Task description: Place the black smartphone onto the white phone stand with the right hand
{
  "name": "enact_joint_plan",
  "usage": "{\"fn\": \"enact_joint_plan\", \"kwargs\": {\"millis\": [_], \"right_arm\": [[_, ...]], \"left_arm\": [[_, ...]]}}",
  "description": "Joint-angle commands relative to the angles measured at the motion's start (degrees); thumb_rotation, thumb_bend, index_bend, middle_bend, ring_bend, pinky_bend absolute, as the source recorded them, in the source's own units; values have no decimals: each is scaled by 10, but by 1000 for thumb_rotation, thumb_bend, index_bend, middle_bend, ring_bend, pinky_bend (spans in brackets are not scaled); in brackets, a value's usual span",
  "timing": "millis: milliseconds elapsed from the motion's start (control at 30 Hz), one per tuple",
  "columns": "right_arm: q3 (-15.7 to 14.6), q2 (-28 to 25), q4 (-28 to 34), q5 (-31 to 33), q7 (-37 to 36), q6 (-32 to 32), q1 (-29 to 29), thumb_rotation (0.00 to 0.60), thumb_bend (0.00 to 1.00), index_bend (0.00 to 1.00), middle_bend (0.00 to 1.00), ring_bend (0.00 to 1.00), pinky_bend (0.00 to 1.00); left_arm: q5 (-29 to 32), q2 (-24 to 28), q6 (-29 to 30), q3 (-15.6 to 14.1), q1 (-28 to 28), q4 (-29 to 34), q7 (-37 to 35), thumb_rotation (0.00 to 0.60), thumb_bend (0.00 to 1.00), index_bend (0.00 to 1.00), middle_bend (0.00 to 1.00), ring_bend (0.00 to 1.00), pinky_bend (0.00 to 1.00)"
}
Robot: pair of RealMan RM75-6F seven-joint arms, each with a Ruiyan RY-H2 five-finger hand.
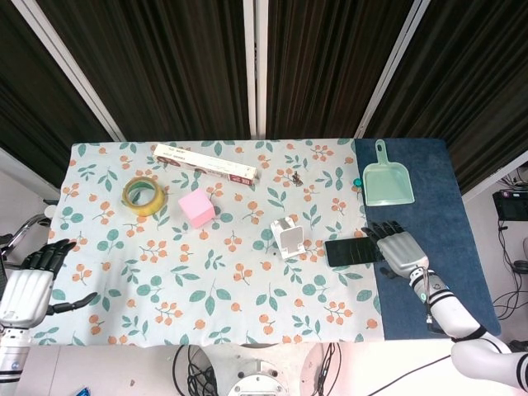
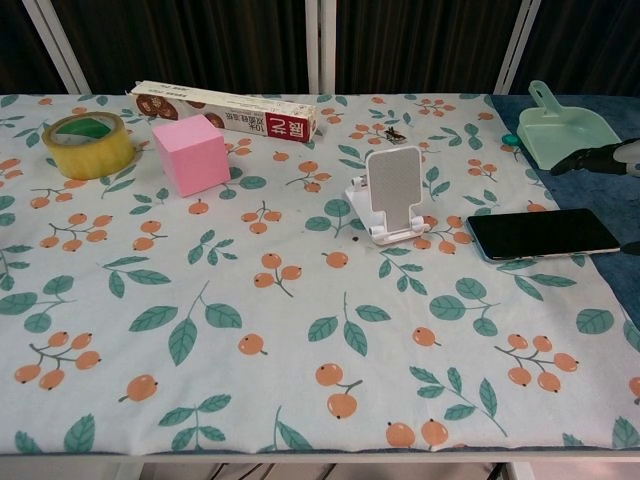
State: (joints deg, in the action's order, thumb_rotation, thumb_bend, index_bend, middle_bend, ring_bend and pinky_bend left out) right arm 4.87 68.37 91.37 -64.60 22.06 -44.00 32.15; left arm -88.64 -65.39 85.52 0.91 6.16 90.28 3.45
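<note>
Black smartphone (image 2: 543, 233): flat, lower right of centre, straddling floral cloth (image 1: 165, 272) and blue mat (image 1: 445, 206). White phone stand (image 2: 392, 194): just left, apart. Right hand (image 1: 398, 249): fingers spread, holding nothing, over phone's right end. Left hand (image 1: 26, 285): lower left, spread, holding nothing. Long box (image 2: 226, 110): red label "10" w/ small unreadable print. Pink cube (image 2: 190, 153), tape roll (image 2: 89, 143), green dustpan (image 2: 570, 128).

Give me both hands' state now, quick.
Left hand: open, holding nothing, at the table's left edge.
Right hand: open, fingers spread at the phone's right end, nothing held.
</note>
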Motion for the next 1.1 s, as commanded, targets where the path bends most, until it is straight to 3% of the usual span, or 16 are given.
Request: {"fn": "enact_joint_plan", "kwargs": {"millis": [33, 767, 1100], "right_arm": [[-4, 12, -12, 13, 7, 6, 8, 600, 176, 0, 0, 0, 0], [-17, 57, -51, 91, -4, 33, 53, 600, 176, 2, 0, 0, 0], [-27, 64, -59, 118, 7, 34, 70, 600, 176, 75, 0, 0, 0]], "left_arm": [[1, 2, -2, 0, 1, 1, 0, 250, 27, 133, 122, 142, 242], [7, 13, -13, 1, 3, 4, -12, 250, 27, 133, 122, 141, 241], [7, 15, -13, -2, 0, 4, -12, 252, 27, 133, 122, 141, 242]]}}
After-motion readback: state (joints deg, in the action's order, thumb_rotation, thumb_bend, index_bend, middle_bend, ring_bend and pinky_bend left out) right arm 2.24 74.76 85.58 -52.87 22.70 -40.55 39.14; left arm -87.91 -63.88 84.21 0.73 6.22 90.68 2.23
